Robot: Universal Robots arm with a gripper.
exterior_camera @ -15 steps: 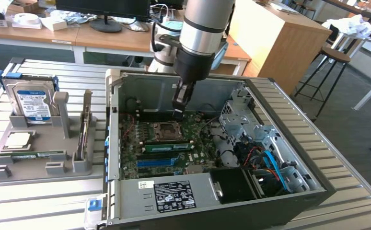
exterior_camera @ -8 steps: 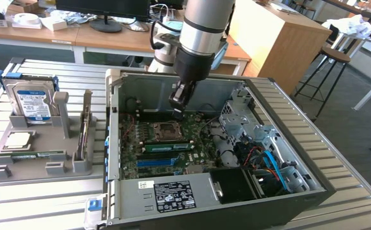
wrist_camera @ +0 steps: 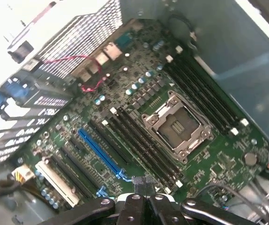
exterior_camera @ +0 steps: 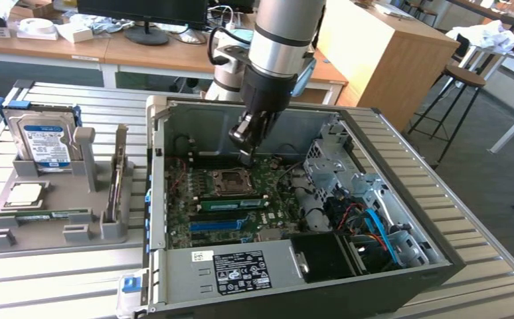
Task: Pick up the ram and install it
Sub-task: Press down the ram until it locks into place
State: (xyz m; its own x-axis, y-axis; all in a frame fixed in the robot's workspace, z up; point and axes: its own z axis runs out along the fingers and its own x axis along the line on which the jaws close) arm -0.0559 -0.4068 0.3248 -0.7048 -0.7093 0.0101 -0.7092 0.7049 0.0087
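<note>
- Inside the open computer case (exterior_camera: pixel 164 199), the motherboard (exterior_camera: pixel 206 234) lies flat with its empty processor socket (wrist_camera: pixel 176 127) exposed.
- Above the socket hangs the gripper (exterior_camera: pixel 244 154), jaws clenched. Nothing is pinched between them.
- Beside the socket, the ram (exterior_camera: pixel 230 203) appears to lie along the black memory slots (wrist_camera: pixel 141 145).
- Judgement: seating calls for straight-down, evenly spread pressure on the stick's top edge, well clear of the socket.
</note>
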